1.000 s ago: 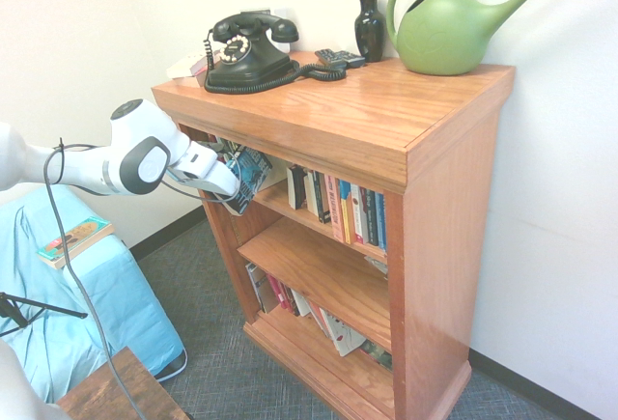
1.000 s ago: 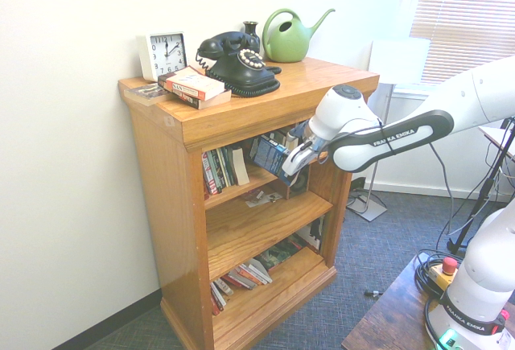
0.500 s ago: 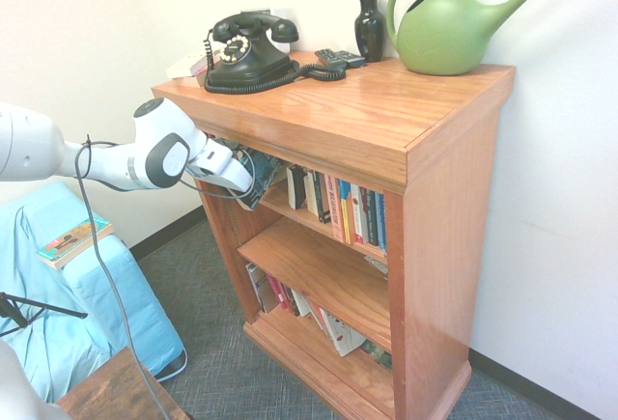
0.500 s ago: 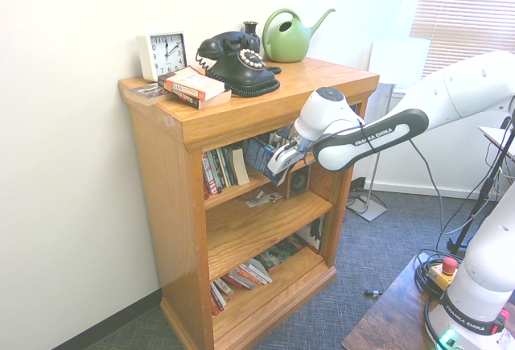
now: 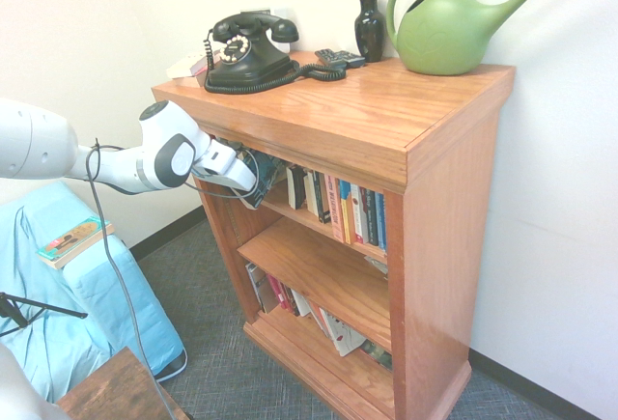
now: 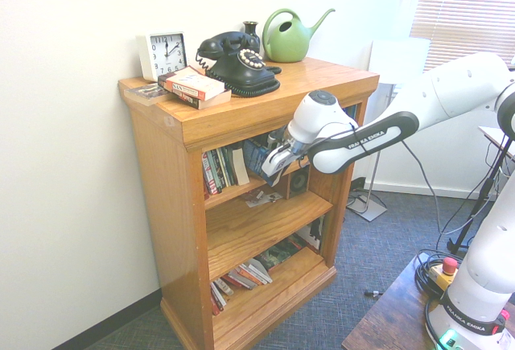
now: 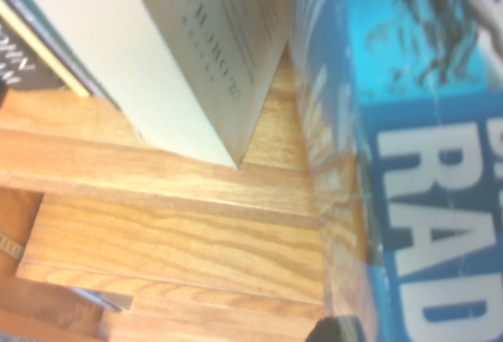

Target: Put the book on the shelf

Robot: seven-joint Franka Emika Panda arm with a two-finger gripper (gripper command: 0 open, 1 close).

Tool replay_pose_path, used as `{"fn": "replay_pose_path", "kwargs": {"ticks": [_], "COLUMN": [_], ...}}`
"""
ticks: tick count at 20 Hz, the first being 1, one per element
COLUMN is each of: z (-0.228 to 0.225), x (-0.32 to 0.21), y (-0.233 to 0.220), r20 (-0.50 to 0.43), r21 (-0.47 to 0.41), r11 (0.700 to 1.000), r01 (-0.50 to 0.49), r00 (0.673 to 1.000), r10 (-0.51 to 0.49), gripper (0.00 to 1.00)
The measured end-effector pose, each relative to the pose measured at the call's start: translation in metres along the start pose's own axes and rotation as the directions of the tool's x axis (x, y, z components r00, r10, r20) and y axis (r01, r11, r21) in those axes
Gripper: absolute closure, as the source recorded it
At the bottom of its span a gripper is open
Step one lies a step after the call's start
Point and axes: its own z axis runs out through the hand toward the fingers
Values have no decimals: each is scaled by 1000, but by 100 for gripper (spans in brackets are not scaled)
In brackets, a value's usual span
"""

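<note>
Gripping the book (image 5: 263, 175) in a pinched end effector (image 6: 272, 165) at the shelf's (image 5: 280, 201) front edge | beside it: leaning pale book (image 7: 204, 51), upright book row (image 5: 338, 206) | bookcase top: black telephone (image 5: 246, 51), green watering can (image 5: 454, 24)

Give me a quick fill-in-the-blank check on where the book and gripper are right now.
1. The gripper is shut on the ____.
2. The book is at the bookcase's ____ inner shelf.
3. On top of the bookcase, between the black telephone and the green watering can, stands a dark ____.

Missing words: book; top; vase
</note>
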Motion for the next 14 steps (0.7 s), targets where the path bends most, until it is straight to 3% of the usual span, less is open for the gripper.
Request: {"fn": "replay_pose_path", "kwargs": {"ticks": [12,13,14], "z": [7,8,8], "x": [-6,-7,-8], "y": [-7,-8,-10], "r20": [-35,-33,-32], "r21": [7,8,9], "r11": [1000,1000,999], "r01": [30,30,31], "r00": [999,999,999], "r10": [-30,-30,-30], "gripper": [100,0,0]}}
